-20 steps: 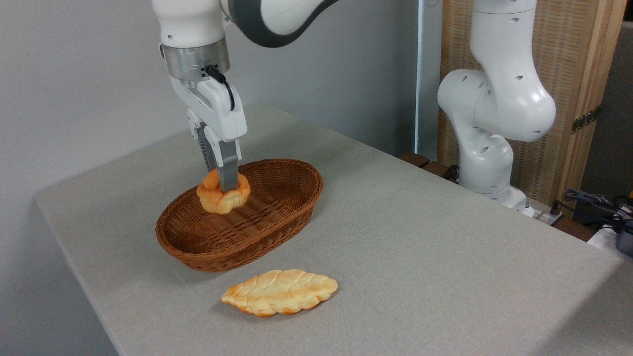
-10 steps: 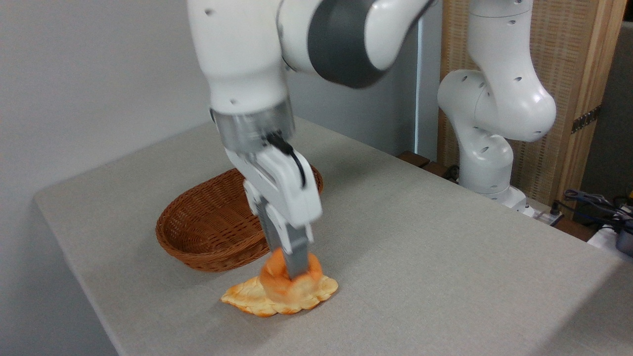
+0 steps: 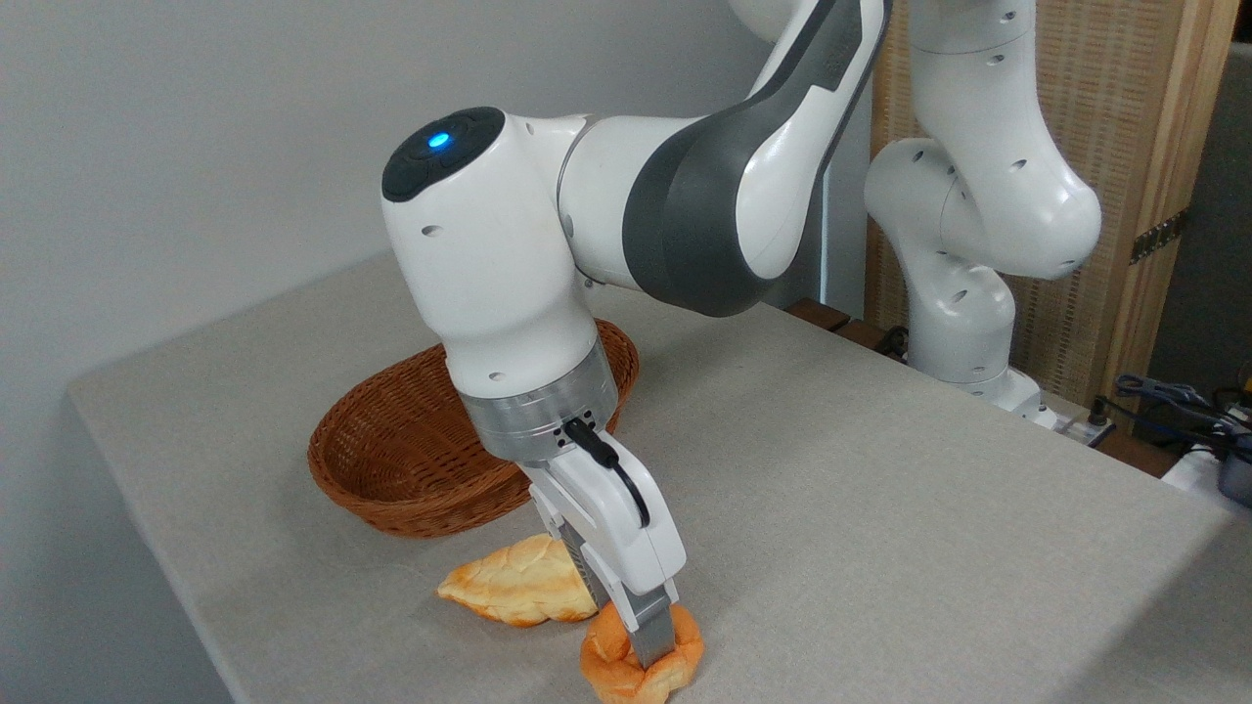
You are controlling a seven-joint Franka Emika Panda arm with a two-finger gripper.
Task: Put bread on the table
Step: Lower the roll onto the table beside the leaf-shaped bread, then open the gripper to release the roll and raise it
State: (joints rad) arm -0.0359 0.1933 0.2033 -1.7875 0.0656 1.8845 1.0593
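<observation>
I see my gripper (image 3: 650, 653) opening around the bread (image 3: 641, 670), low at the table's (image 3: 880, 508) near edge, at four o'clock from the loaf (image 3: 518, 593), basket (image 3: 411, 469) beyond.

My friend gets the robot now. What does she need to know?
Gripper: opening around the bun, low at the front of the table; I cannot tell whether it touches the cloth.
Basket: behind it, nothing visible inside.
Braided loaf: lying on the table, just left of the bun.
Done: bun is out of the basket.
Left: finish opening the gripper, lift away.
</observation>
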